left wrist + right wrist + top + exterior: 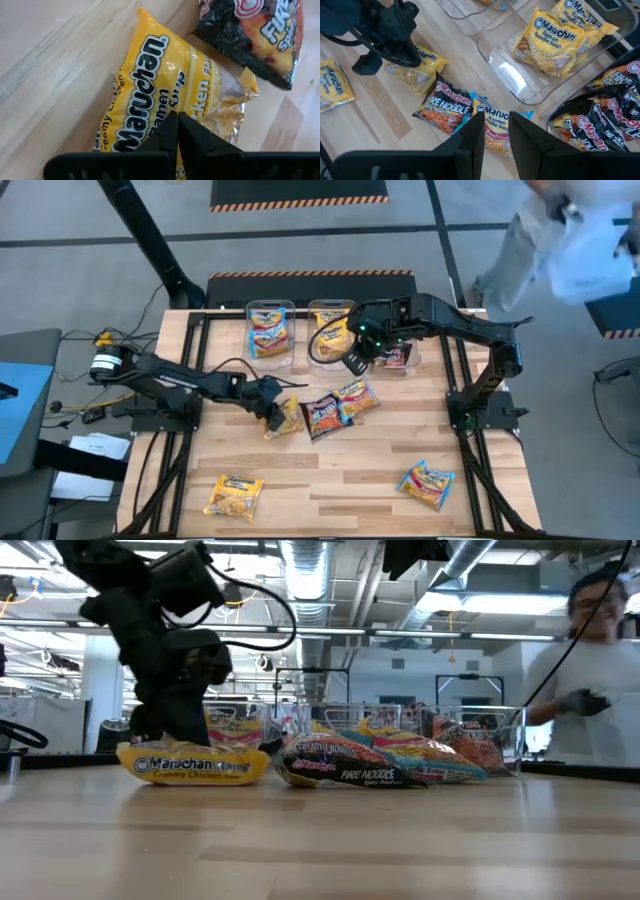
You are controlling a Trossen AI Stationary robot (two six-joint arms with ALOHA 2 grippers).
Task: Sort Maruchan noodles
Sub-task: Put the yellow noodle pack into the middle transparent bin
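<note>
A yellow Maruchan packet (165, 80) lies flat on the wooden table (330, 470), also visible as the yellow packet (287, 418). My left gripper (177, 122) is shut, with its tips over the middle of that packet. Beside it lie a dark packet (322, 415) and a blue-pink packet (357, 398), overlapping. Another yellow packet (233, 495) and another blue-pink packet (428, 483) lie near the front edge. My right gripper (496, 120) hangs open, high above the table near the bins, with nothing between its fingers. My left gripper's shut fingertips (170, 130) stand at the printed face of the yellow packet (150, 115), near its middle. They come slanting down from the table's left. The packet lies flat on the table. I cannot tell whether the tips touch it.
Three clear bins stand along the far edge: the left bin (270, 308) holds blue-pink packets, the middle bin (330, 306) yellow ones, the right bin (408, 360) dark ones. A person (590, 670) stands beyond the table's far right. Bare wood shows at the front middle.
</note>
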